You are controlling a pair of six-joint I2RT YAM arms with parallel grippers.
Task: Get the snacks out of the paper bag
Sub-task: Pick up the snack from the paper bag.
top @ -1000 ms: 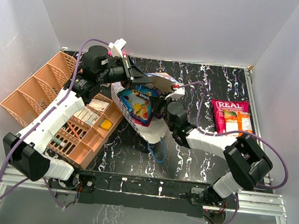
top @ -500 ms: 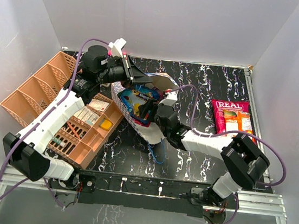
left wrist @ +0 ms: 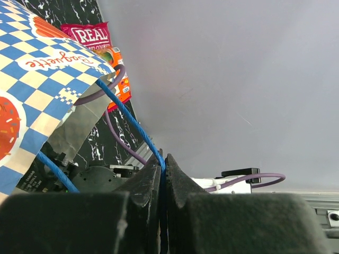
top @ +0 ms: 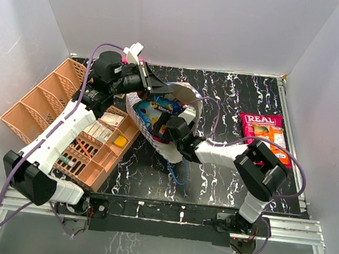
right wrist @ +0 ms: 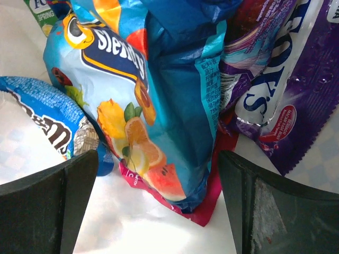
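Note:
The paper bag (top: pixel 176 151) lies on its side in the middle of the table, mouth facing up and right. My left gripper (top: pixel 160 89) is shut on its blue cord handle (left wrist: pixel 127 119) and holds the rim up; the cord runs into the closed jaws (left wrist: pixel 163 165). Several snacks (top: pixel 156 113) fill the bag. My right gripper (top: pixel 165 125) is inside the mouth, open. Its fingers (right wrist: pixel 47 203) stand on either side of a blue fruit-print packet (right wrist: pixel 169 95) without touching it. A purple packet (right wrist: pixel 296 106) lies to the right, a blue packet (right wrist: pixel 37 119) to the left, a magenta one (right wrist: pixel 214 203) underneath.
A peach latticed basket (top: pixel 43 96) with bottles and tubes sits tilted at the left. A red packet (top: pixel 260 122) and an orange packet (top: pixel 276 140) lie on the black marbled table at the right. White walls close in the back and sides.
My right gripper has opened wide and pushed left, deeper into the bag's mouth, over the blue packet. The left gripper has kept its hold on the handle.

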